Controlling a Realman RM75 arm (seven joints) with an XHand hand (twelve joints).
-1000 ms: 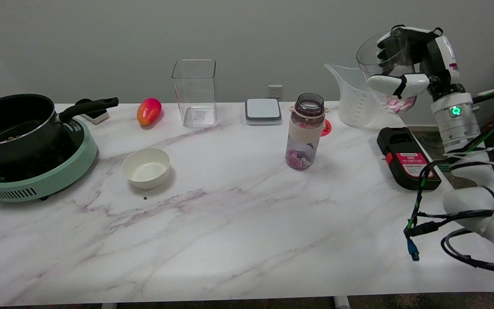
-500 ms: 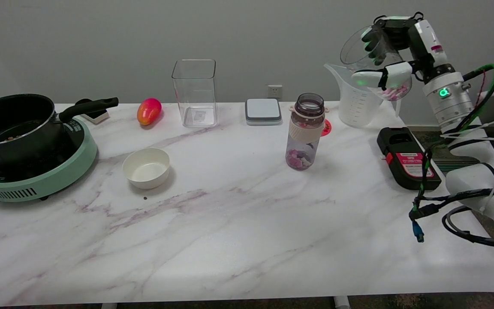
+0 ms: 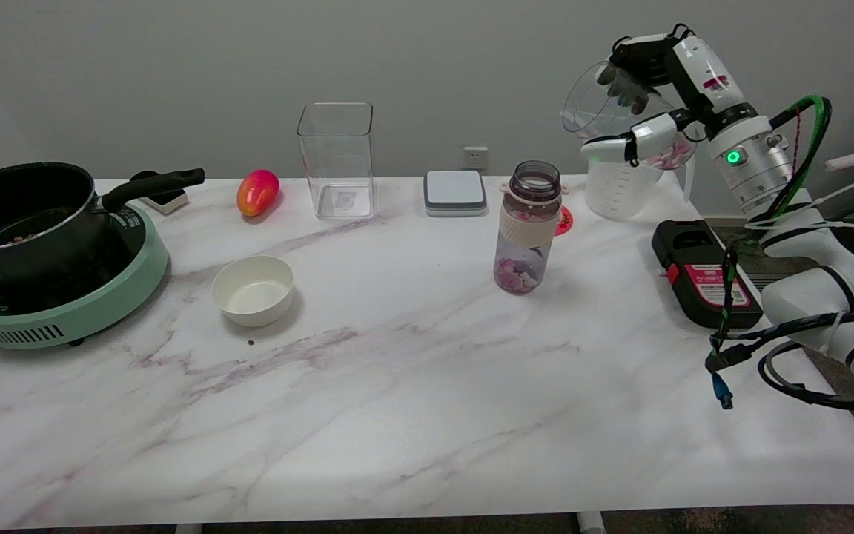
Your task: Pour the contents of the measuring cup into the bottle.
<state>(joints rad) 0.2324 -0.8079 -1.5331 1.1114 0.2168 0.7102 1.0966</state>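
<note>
Right hand (image 3: 646, 104) grasping the tilted cup (image 3: 605, 104) in the air, upper right of the frame.

The cup's mouth leans left, toward the bottle (image 3: 527, 226), which stands open on the tabletop (image 3: 397, 386) right of centre, pinkish bits at its bottom. Pink pieces seem to lie in the cup near the fingers. A clear jug (image 3: 616, 189) stands just behind and below the cup.

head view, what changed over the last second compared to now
The right robot hand, gripping the clear cup with pink pieces in it, carried it to the left, toward the bottle, and tipped its mouth further left. It now hangs in front of the larger measuring jug, still right of the bottle; nothing has poured. Bottle, jug, bowl, pot and black device stayed put.
</note>
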